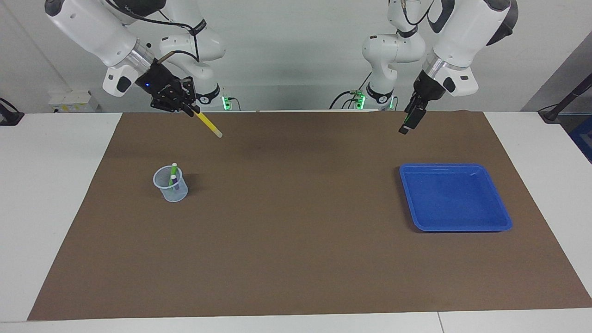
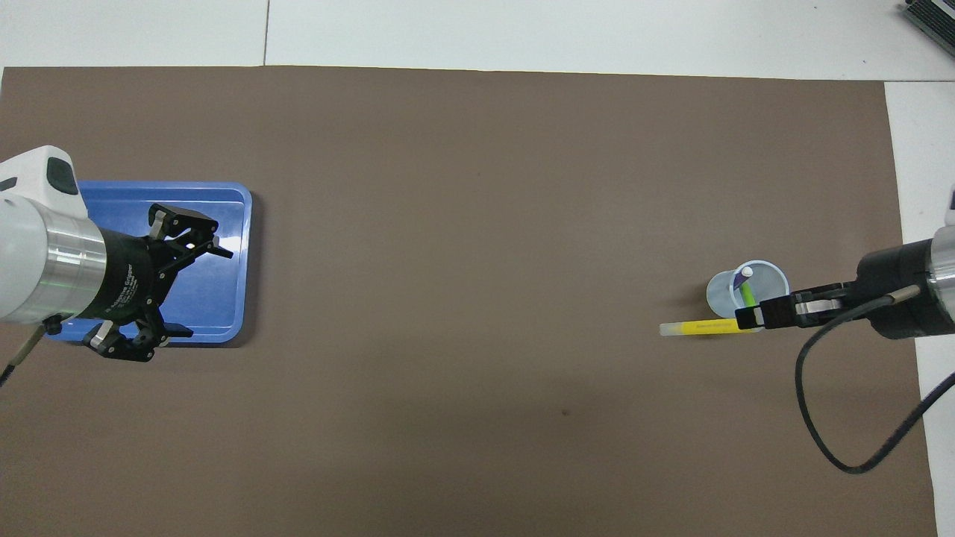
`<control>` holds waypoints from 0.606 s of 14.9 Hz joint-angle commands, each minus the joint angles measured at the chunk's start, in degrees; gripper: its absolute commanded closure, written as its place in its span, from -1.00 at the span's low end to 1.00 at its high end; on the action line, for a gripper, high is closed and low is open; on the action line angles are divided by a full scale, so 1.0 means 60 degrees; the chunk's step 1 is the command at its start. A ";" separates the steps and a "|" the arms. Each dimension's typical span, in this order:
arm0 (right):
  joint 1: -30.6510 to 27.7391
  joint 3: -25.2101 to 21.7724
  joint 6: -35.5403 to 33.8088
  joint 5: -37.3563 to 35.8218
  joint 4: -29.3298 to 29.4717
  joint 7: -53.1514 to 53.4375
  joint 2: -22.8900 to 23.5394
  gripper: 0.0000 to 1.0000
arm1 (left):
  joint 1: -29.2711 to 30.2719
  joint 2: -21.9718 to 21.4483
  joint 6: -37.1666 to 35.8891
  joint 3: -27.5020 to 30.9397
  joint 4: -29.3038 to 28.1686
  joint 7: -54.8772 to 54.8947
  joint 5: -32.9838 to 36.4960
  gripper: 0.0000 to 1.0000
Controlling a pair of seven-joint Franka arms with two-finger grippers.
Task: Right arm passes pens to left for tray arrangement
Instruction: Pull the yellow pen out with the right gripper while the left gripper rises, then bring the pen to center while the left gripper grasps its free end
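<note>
My right gripper [image 1: 194, 110], the one with the blue light, is up in the air at the right arm's end of the mat and shut on the yellow pen [image 1: 209, 125]. The pen slants down out of it, pale end lowest. In the overhead view the right gripper [image 2: 755, 317] holds the yellow pen [image 2: 705, 327] beside the cup. A green pen [image 1: 171, 181] and a purple pen [image 2: 744, 280] stand in that cup. The blue tray [image 1: 455, 196] lies at the left arm's end with nothing in it. My left gripper [image 2: 203, 292] hangs open over the tray [image 2: 240, 261], holding nothing.
A small translucent cup [image 1: 172, 190] stands on the brown mat [image 1: 296, 240] that covers most of the white table. The right arm's black cable [image 2: 813, 403] loops over the mat's edge. Between cup and tray is bare mat.
</note>
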 commanded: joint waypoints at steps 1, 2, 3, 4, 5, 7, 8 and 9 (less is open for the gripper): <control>0.0032 0.0034 -0.0061 0.0675 -0.0207 -0.0223 -0.0206 1.00 | 0.0314 -0.0443 0.0264 0.0058 -0.0658 -0.0114 -0.0728 -1.00; 0.0105 0.0034 -0.0061 0.0923 -0.0266 -0.0237 -0.0236 1.00 | 0.0330 -0.0545 0.0293 0.0058 -0.0775 -0.0274 -0.0905 -1.00; 0.0135 0.0019 -0.0046 0.1172 -0.0310 -0.0281 -0.0280 1.00 | 0.0243 -0.0590 0.0511 0.0058 -0.0965 -0.0711 -0.0906 -1.00; 0.0150 0.0034 -0.0002 0.1392 -0.0383 -0.0281 -0.0295 1.00 | 0.0214 -0.0634 0.0818 0.0015 -0.1126 -0.1382 -0.0906 -1.00; 0.0179 0.0034 0.0027 0.1670 -0.0456 -0.0383 -0.0295 1.00 | 0.0083 -0.0634 0.1125 0.0000 -0.1273 -0.1998 -0.0921 -1.00; 0.0354 0.0034 0.0158 0.2053 -0.0530 -0.0603 -0.0295 1.00 | -0.0152 -0.0619 0.1304 0.0000 -0.1332 -0.2399 -0.1008 -1.00; 0.0486 0.0048 0.0246 0.2097 -0.0603 -0.0604 -0.0324 1.00 | -0.0269 -0.0590 0.1362 -0.0015 -0.1289 -0.2791 -0.1241 -1.00; 0.0661 0.0034 0.0363 0.2431 -0.0690 -0.0618 -0.0353 1.00 | -0.0386 -0.0561 0.1522 -0.0044 -0.1260 -0.3593 -0.1432 -1.00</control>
